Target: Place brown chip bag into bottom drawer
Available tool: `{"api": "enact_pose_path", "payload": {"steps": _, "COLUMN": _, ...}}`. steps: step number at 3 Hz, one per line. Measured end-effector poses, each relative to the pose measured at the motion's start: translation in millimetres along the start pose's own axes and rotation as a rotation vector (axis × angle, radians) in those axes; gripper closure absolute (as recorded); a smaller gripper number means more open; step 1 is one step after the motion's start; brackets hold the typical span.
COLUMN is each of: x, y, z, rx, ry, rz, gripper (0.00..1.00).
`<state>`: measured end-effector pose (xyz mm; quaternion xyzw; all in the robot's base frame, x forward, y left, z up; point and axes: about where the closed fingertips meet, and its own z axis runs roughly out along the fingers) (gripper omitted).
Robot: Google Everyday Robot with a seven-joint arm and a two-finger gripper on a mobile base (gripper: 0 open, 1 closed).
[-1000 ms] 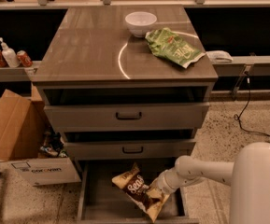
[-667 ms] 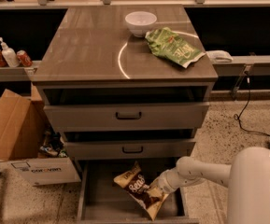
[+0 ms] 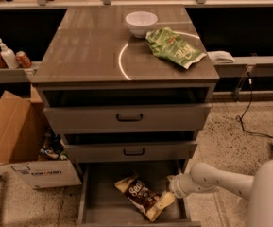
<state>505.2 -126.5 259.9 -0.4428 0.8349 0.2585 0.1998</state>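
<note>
The brown chip bag [image 3: 142, 196] lies flat on the floor of the open bottom drawer [image 3: 94, 203], slanting from upper left to lower right, with its tan end by the right wall. My gripper [image 3: 173, 187] is at the drawer's right side, just above the bag's tan right end [image 3: 160, 203]. My white arm [image 3: 221, 178] comes in from the right. I cannot tell whether the gripper touches the bag.
The two upper drawers [image 3: 129, 117] with black handles stand slightly open above. On the cabinet top are a white bowl [image 3: 141, 22] and a green chip bag [image 3: 174, 47]. An open cardboard box [image 3: 18, 145] stands on the floor to the left.
The brown bag has settled lower and flatter in the bottom drawer. My gripper has shifted slightly to the right, away from the bag's tan end.
</note>
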Motion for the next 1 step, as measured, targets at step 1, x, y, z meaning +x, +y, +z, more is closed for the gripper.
{"api": "enact_pose_path", "payload": {"steps": 1, "x": 28.0, "y": 13.1, "z": -46.5, "rx": 0.068, "ry": -0.001, "rz": 0.072, "gripper": 0.00}}
